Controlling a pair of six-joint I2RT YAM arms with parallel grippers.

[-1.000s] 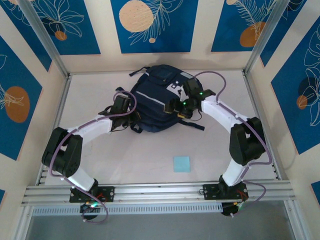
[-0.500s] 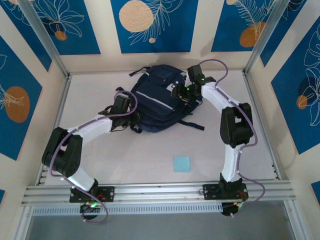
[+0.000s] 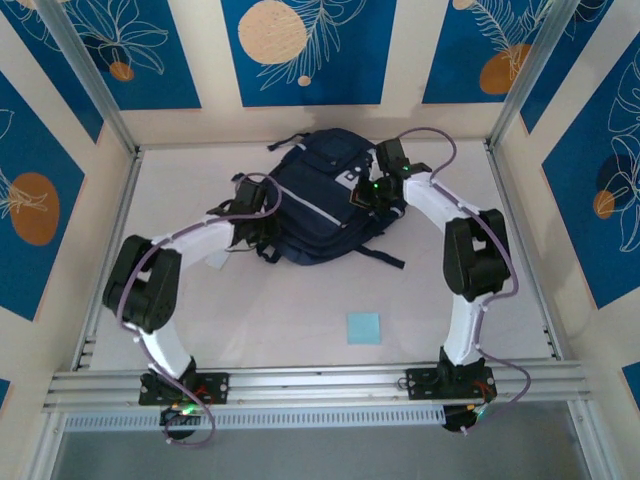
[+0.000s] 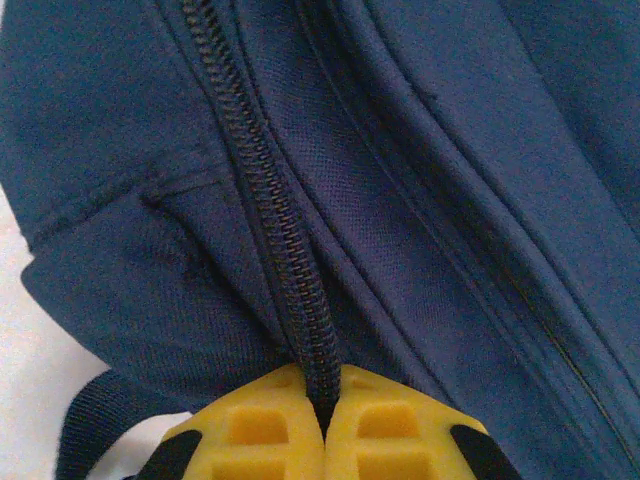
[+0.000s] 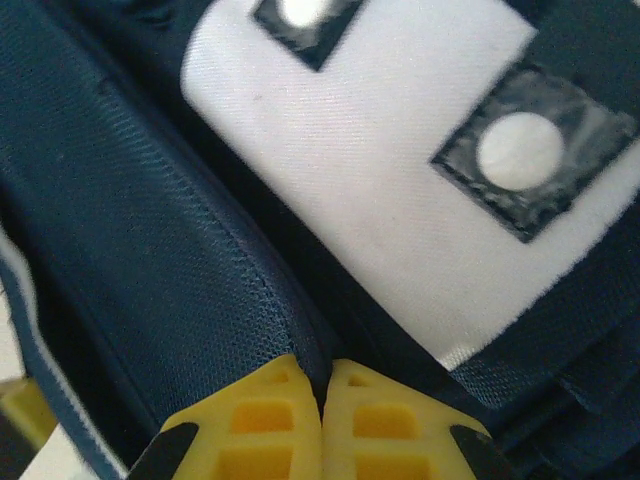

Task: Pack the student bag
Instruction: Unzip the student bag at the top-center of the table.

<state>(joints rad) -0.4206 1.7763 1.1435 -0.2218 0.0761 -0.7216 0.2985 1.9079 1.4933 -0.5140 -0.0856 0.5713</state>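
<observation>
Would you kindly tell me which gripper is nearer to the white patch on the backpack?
Right. The right gripper pinches the backpack just beside the white patch; the left gripper grips a zipper on the opposite side.

Your left gripper (image 4: pixel 325 408) has stayed at the left side of the bag (image 3: pixel 312 215). Its elbow swung in toward the middle. Your right gripper (image 5: pixel 325 388) went up the bag to the white patch (image 5: pixel 380 180), and that arm stretched out farther. The bag slid a little to the right.
</observation>
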